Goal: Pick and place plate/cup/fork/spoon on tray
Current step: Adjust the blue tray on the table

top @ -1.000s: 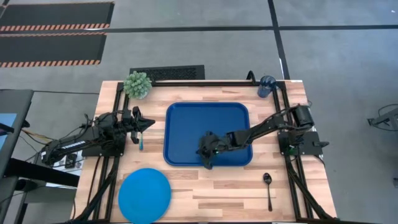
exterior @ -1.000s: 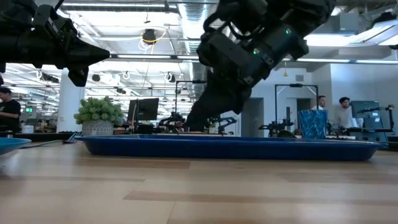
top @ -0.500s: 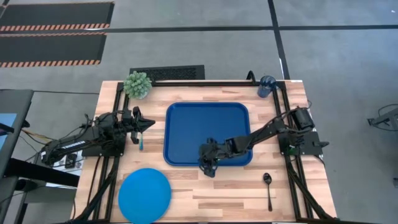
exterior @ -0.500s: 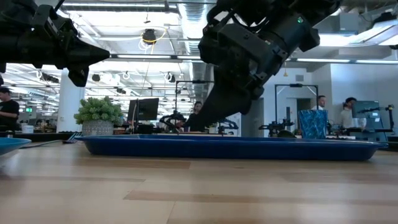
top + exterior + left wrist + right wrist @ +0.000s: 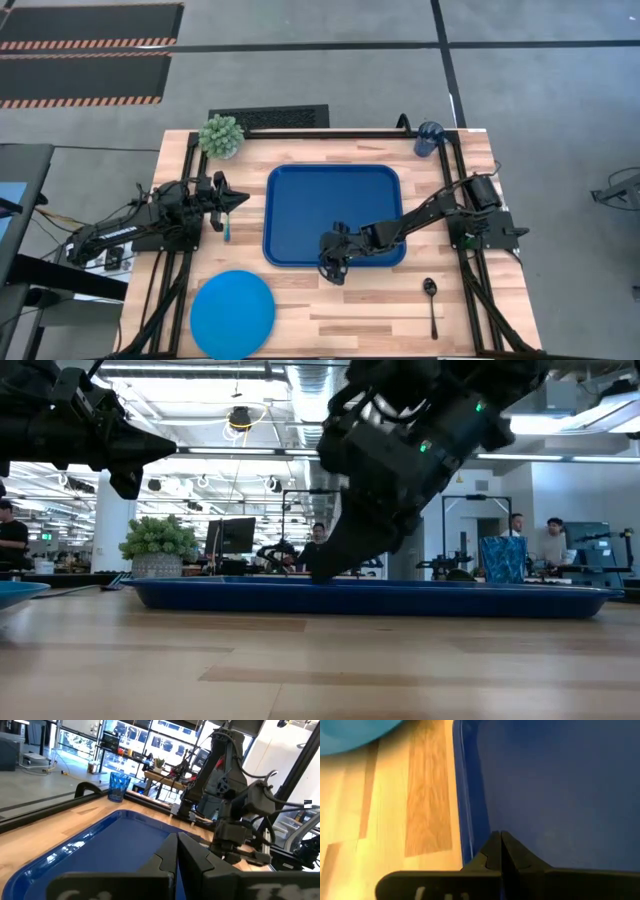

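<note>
The dark-blue tray (image 5: 333,215) lies flat mid-table. The light-blue plate (image 5: 232,313) lies on the wood near the front left and also shows in the right wrist view (image 5: 355,732). The dark-blue cup (image 5: 428,138) stands at the far right corner. The green-teal fork (image 5: 227,231) lies left of the tray. The dark spoon (image 5: 432,303) lies at the front right. My right gripper (image 5: 335,268) is shut, its tips low over the tray's near rim (image 5: 465,810). My left gripper (image 5: 240,200) is shut and empty, raised high above the fork. My right gripper's shut fingertips (image 5: 496,842) point down at the tray's floor just inside its near rim. I cannot tell whether they touch the tray.
A small green potted plant (image 5: 220,135) stands at the far left corner. Bare wood lies between the plate and the spoon along the front edge. Black frame rails run down both sides of the table. People stand in the room beyond the table.
My right gripper has shifted slightly toward the table's near edge and come down a little, ending at the tray's near rim. It has stayed shut.
</note>
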